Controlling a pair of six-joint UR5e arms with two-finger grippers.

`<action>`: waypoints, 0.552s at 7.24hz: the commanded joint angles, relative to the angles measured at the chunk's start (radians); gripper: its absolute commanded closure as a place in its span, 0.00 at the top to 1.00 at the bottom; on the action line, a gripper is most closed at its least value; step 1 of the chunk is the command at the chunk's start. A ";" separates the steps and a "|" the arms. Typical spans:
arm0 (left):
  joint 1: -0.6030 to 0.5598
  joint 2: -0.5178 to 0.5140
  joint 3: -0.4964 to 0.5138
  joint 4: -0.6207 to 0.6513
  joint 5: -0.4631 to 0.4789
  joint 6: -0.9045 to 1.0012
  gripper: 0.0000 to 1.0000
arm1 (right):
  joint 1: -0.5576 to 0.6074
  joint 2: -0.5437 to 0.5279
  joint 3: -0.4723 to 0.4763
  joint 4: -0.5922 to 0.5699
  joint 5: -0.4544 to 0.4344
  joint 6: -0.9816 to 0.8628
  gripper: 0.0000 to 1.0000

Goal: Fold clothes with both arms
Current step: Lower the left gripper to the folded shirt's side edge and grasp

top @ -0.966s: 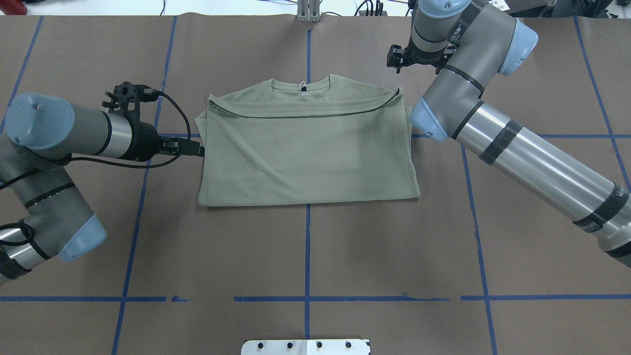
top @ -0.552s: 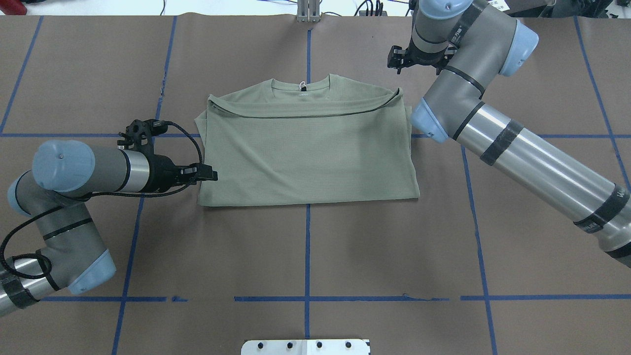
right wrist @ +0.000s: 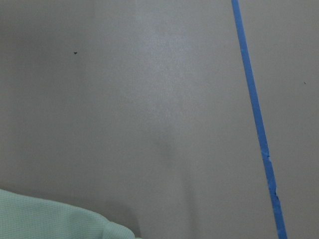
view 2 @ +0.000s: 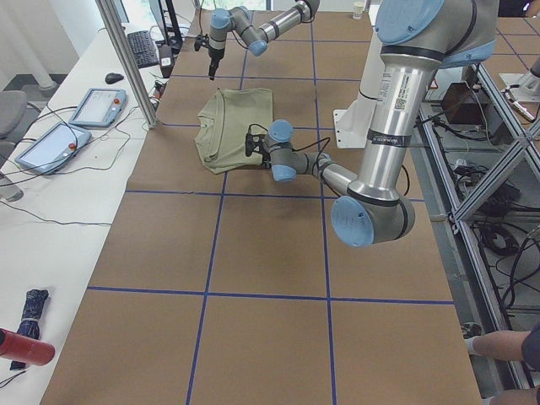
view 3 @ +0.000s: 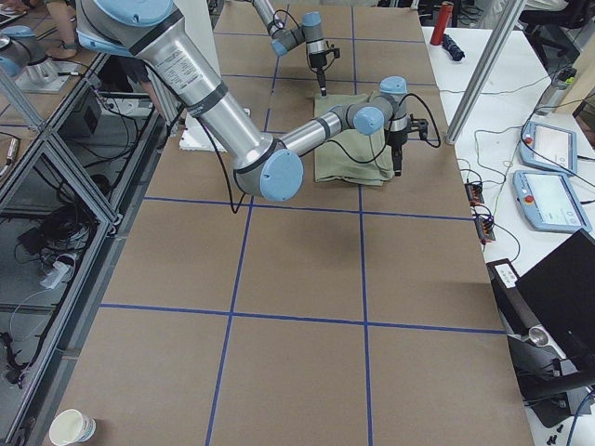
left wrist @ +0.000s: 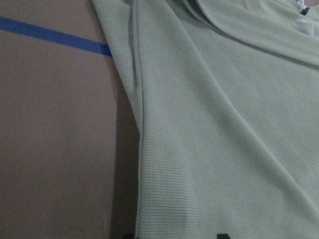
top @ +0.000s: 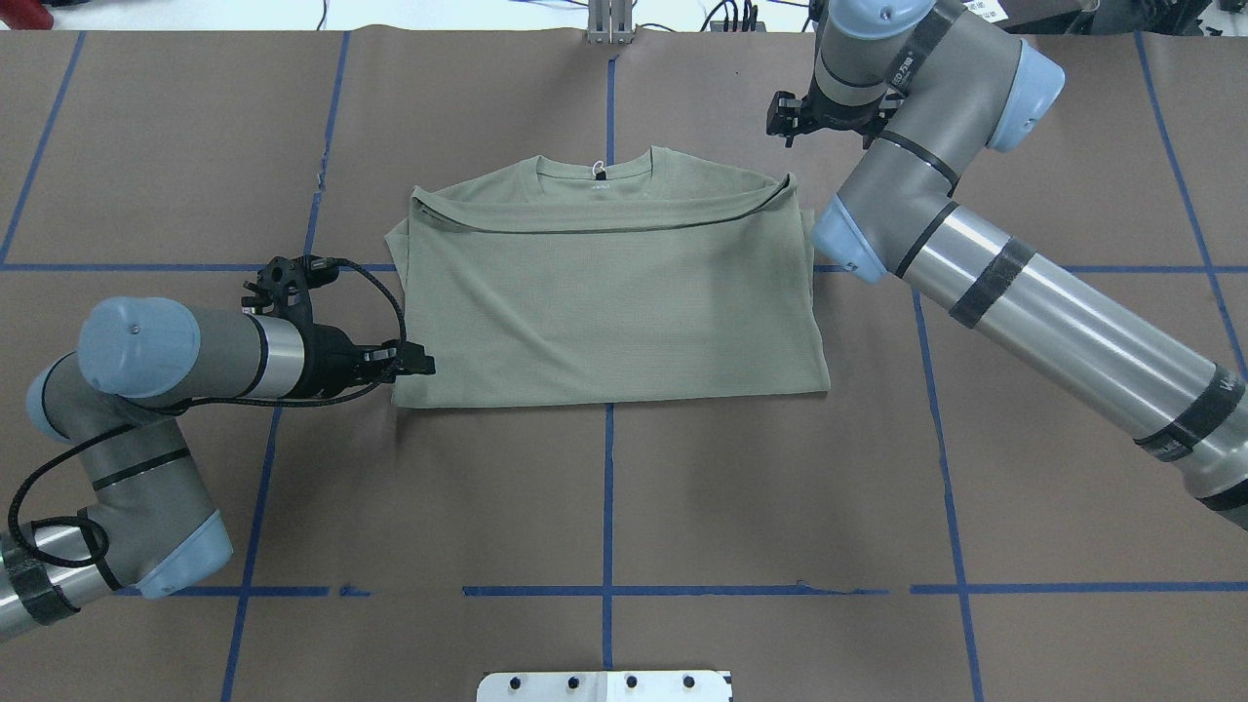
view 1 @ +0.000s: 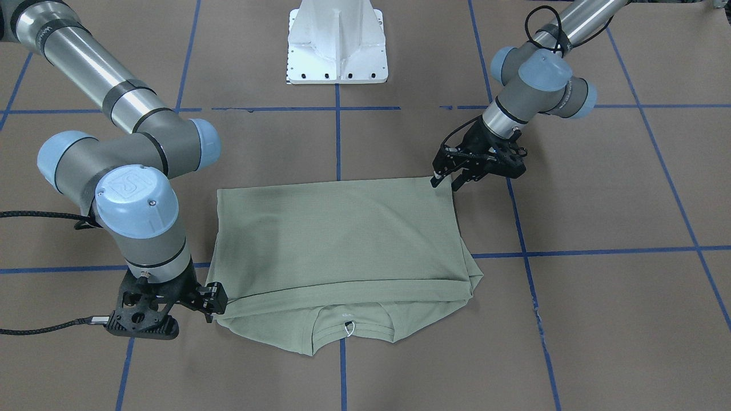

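Matt, finely ribbed knit cloth shirt (top: 604, 292) on smooth matt brown paper (top: 780, 487).

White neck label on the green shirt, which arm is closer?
Right. The right arm ends by the pale green knit shirt's collar end, near the label; the left arm ends at its far corner.

We see the left gripper (top: 421, 363) has slid toward six o'clock down the nine-o'clock edge of the shirt (top: 604, 292), near its corner.
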 commanded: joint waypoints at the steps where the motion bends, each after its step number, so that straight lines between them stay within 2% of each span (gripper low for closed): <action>1: 0.010 0.004 0.000 0.002 0.001 0.001 0.63 | -0.001 0.000 0.000 0.000 -0.001 -0.001 1.00; 2: 0.010 0.005 0.000 0.002 0.001 0.001 0.60 | -0.001 -0.001 0.000 0.001 -0.001 -0.001 1.00; 3: 0.010 0.005 0.000 0.002 0.001 0.000 0.45 | -0.001 -0.001 0.000 0.001 -0.001 -0.001 1.00; 4: 0.010 0.005 0.000 0.003 0.002 0.000 0.19 | -0.001 -0.003 0.000 0.001 -0.001 -0.001 1.00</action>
